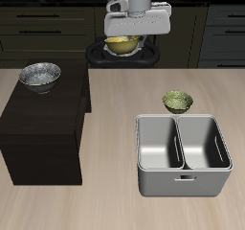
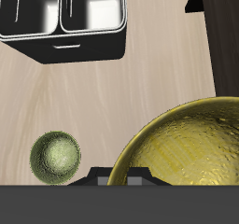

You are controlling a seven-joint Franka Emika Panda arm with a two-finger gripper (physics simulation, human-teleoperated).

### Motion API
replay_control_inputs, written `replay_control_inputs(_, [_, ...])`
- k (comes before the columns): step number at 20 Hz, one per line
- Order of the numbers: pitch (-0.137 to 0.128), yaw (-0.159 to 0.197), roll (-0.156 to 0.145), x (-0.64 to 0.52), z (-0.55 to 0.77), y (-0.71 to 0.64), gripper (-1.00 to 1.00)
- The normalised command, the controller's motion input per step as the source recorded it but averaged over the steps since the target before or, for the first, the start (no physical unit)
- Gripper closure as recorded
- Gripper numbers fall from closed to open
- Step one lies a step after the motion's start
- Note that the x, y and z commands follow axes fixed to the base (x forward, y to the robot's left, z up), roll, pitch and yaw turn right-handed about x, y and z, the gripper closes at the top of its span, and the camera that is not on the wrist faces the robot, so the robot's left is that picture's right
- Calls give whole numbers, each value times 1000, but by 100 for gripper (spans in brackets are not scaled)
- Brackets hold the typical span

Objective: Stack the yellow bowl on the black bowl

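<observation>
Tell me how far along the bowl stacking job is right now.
Done: the yellow bowl is off the table, lifted at the gripper, which looks closed on its rim. In hand: carrying it, high above the table's back. Left: bring it over the black bowl, which sits empty on the dark cabinet, and set it inside. The green bowl and grey bin are not involved.

Black bowl [image 1: 40, 75] sits alone atop dark cabinet [image 1: 43, 128], open above. Olive bowl [image 1: 177, 102] and grey double bin [image 1: 182, 155] crowd the desk [image 1: 110, 128] nearer the front.
</observation>
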Motion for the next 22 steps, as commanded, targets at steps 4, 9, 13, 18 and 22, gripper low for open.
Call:
replay_control_inputs(4, [-60,11,-33,14,420,-46,100])
replay_control_inputs(9, [-9,-8,-24,90,281,-113,100])
replay_control_inputs(13, [-20,-33,-25,51,434,-244,100])
replay_control_inputs(18, [-35,-7,-29,61,415,-200,100])
replay_control_inputs(22, [1,-14,-7,97,292,-222,100])
